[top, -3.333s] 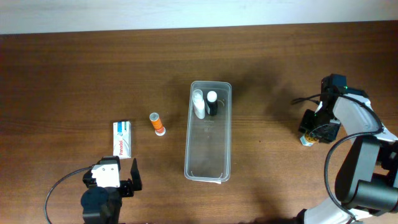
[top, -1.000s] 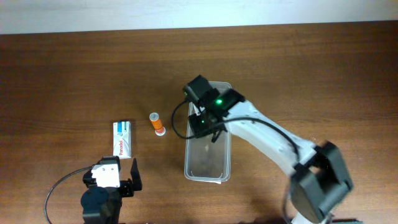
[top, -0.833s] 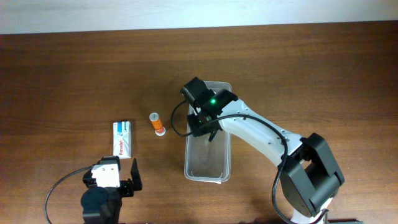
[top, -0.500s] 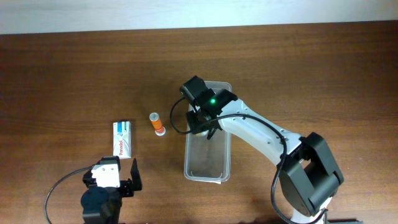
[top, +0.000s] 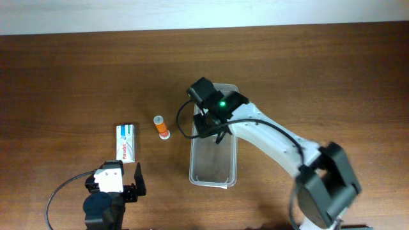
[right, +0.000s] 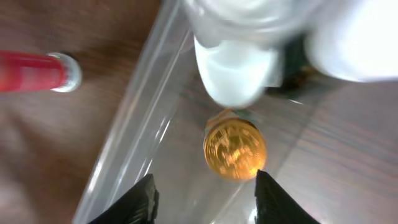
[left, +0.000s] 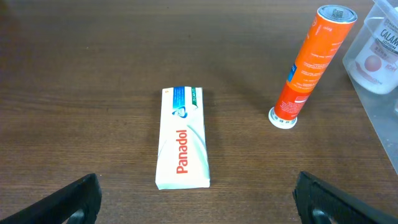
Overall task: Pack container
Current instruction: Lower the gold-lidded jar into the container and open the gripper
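Observation:
The clear container [top: 214, 167] lies mid-table. My right gripper [top: 209, 126] hangs over its far half, part open and holding a bottle. In the right wrist view its fingers [right: 140, 200] are part open above the container's floor [right: 186, 186]. A small gold-capped bottle [right: 235, 150] is held between the tips, next to a white bottle [right: 232, 70]. My left gripper [top: 114, 190] is open at the front left, short of the white Panadol box [top: 126, 142]. The orange tube [top: 161, 127] stands left of the container.
The left wrist view shows the Panadol box [left: 182, 138] lying flat, the orange tube [left: 309, 62] upright, and the container's corner [left: 387, 124] with the white bottle [left: 374, 55] at the right edge. Bare wooden table lies all around.
The right arm came from the table's right edge, where the gold-capped bottle lay, to the container. Over the last second it only shifted slightly there. The left arm has not moved.

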Action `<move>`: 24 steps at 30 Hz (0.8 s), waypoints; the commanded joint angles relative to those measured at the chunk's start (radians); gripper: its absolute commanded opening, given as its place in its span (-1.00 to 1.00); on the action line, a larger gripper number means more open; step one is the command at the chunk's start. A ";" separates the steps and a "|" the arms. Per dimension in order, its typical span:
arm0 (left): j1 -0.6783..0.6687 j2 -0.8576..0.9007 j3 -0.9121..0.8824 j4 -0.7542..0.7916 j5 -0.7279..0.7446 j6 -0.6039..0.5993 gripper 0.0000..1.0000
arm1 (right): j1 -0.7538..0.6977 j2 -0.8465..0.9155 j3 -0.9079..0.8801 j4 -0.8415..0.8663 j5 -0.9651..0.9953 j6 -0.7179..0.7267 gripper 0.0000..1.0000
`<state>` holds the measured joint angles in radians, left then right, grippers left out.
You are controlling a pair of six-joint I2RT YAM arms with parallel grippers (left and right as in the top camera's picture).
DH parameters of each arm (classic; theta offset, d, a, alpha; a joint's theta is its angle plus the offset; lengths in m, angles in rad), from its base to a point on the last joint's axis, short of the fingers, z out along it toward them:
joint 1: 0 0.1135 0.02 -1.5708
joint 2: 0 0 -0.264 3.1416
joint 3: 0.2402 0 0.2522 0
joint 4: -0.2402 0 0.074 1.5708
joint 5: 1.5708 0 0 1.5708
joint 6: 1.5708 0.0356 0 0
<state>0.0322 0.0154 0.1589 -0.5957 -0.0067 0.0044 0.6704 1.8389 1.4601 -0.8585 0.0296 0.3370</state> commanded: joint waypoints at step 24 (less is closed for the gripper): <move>0.002 -0.010 -0.004 0.049 0.032 0.003 0.99 | -0.729 -0.573 0.055 -0.443 -0.050 0.151 0.96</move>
<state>0.0322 0.0154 0.1589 -0.5533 -0.0059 0.0044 0.0189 1.2716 1.5082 -1.2900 0.0612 0.4713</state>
